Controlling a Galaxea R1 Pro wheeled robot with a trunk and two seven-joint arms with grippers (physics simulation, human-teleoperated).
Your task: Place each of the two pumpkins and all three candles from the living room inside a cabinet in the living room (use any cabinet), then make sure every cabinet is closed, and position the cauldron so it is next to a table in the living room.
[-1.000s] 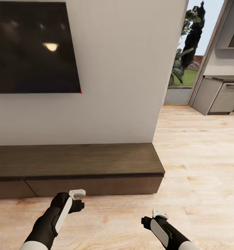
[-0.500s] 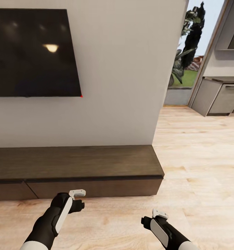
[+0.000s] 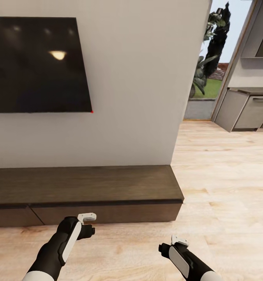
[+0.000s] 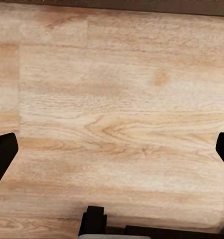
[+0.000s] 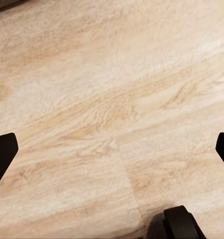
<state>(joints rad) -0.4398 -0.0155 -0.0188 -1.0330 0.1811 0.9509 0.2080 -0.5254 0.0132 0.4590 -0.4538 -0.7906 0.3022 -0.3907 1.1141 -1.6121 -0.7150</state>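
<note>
Right, we are facing the long, low, dark brown wooden cabinet (image 3: pixel 84 191) that runs along the white wall (image 3: pixel 139 78) beneath the big black television screen (image 3: pixel 37 64), and every handleless drawer front we can see sits flush and closed. Our left pincer (image 3: pixel 87 223) hangs just in front of the cabinet's base, above the pale wood-plank floor (image 3: pixel 225 187); our right pincer (image 3: pixel 179 242) is lower and nearer to us, well apart from the cabinet. From the wrist views, both pincers are spread wide with nothing between the dark fingertips (image 4: pixel 2 154), just floorboards beneath them. No pumpkin, candle or cauldron is on show from here, so we judge this a travelling moment. That cabinet looks rigid and heavy, and with no handles we reckon a drawer has to be taken by its top edge, in the dark gap under the slab. Off to the right, grey kitchen units (image 3: pixel 248 111) and greenery (image 3: pixel 209 50) stand beyond the doorway.
</note>
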